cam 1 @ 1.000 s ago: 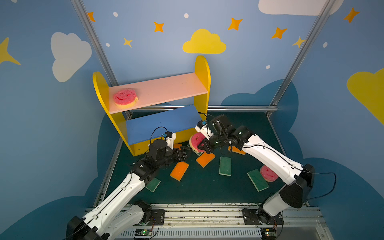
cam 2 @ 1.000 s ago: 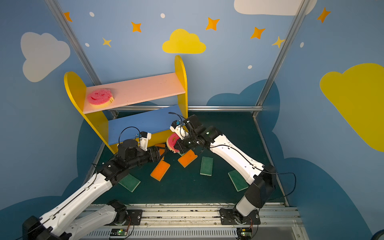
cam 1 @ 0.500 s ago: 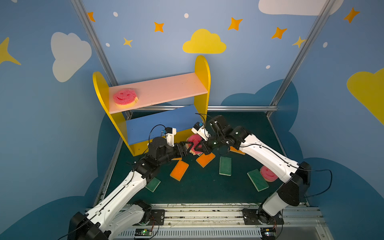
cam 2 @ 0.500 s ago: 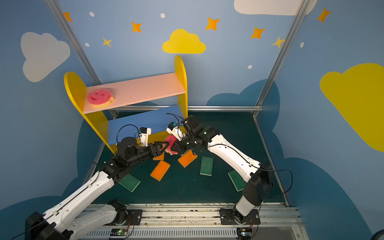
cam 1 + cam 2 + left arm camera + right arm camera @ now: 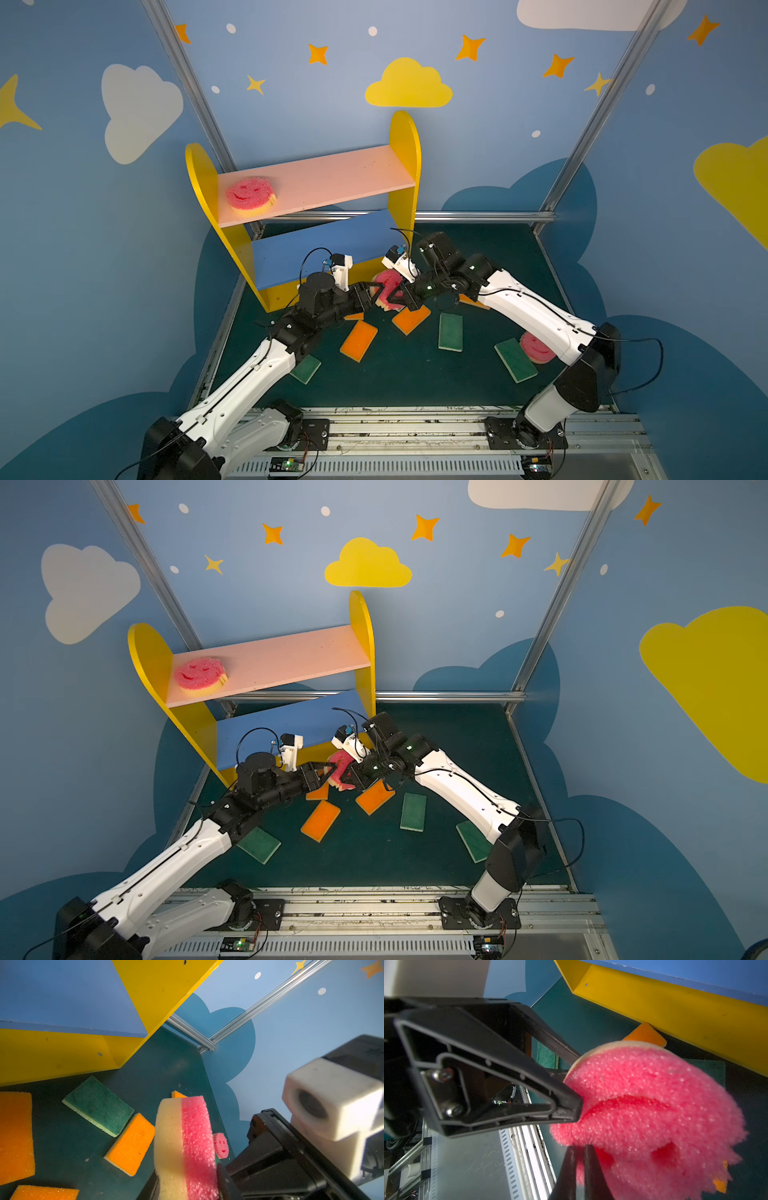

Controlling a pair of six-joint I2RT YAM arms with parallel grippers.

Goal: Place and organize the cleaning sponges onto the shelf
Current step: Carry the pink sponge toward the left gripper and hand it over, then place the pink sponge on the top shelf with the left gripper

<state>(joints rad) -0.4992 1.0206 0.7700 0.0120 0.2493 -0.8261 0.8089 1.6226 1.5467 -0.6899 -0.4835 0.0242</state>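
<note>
A round pink smiley sponge (image 5: 388,289) (image 5: 343,771) with a yellow underside hangs on edge above the green floor, just in front of the shelf (image 5: 332,178) (image 5: 282,658). My right gripper (image 5: 405,297) (image 5: 579,1153) is shut on its rim. My left gripper (image 5: 380,291) (image 5: 187,1184) has one jaw against the pink face and one against the yellow face of this sponge (image 5: 185,1147) (image 5: 654,1105). Another pink smiley sponge (image 5: 250,196) (image 5: 200,676) lies at the left end of the pink upper board. The blue lower board (image 5: 320,245) is bare.
On the floor lie orange sponges (image 5: 359,340) (image 5: 410,319), green sponges (image 5: 450,331) (image 5: 515,359) (image 5: 305,369) and a third pink smiley sponge (image 5: 536,347) half under the right forearm. A green sponge (image 5: 99,1105) lies close to the shelf's yellow base (image 5: 52,1057).
My left gripper has reached right to the sponge held by the right gripper and narrowed its jaws onto it. The right gripper has kept its hold and edged toward the left arm.
</note>
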